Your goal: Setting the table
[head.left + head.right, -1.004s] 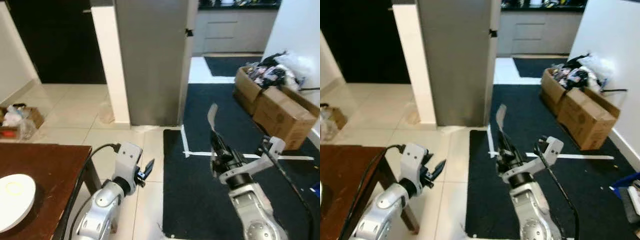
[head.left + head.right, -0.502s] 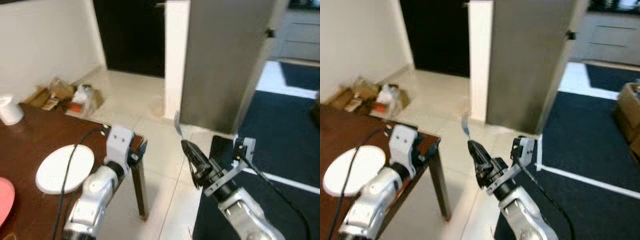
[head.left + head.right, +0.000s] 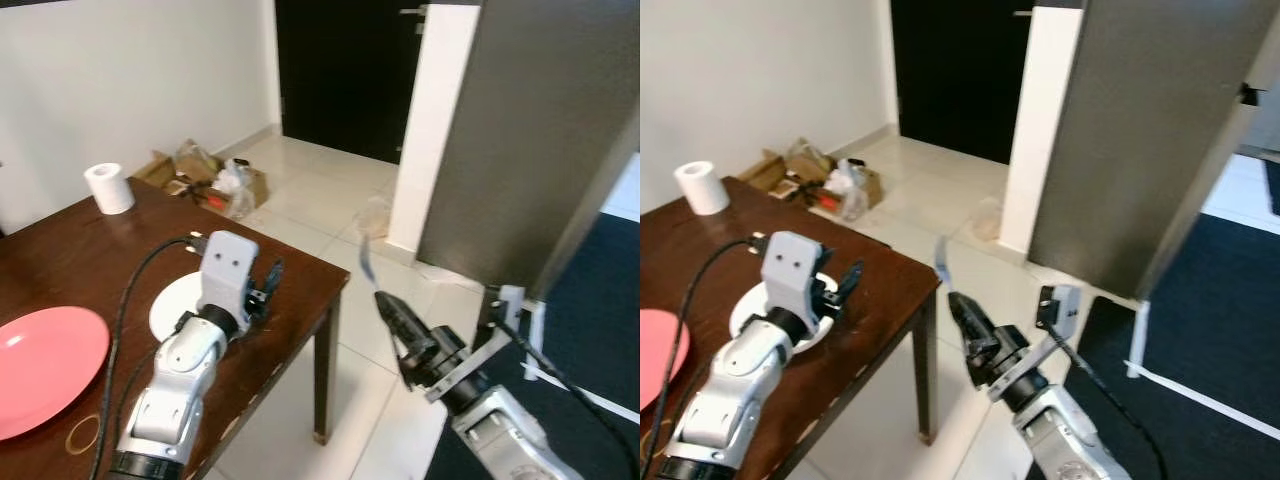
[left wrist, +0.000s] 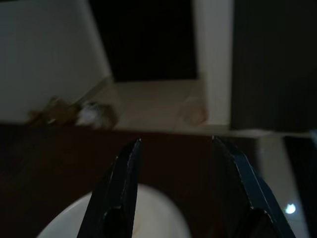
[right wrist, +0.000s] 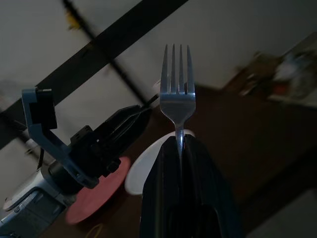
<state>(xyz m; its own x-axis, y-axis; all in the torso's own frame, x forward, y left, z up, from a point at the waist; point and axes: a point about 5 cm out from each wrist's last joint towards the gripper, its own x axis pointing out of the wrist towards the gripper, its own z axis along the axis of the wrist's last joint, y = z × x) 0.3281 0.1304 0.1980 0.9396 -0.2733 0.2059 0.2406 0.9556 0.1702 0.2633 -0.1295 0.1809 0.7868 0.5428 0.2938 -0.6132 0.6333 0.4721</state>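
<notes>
right end effector clenches a fork; left end effector parted above white plate.

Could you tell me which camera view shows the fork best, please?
The right wrist view: the fork stands close up with its prongs sharp, pinched in the right claw. Both eye views show it as a thin blurred sliver beside the table.

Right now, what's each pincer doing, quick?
Left pincer: open, holding nothing, above the white plate.
Right pincer: closed on a fork.
</notes>
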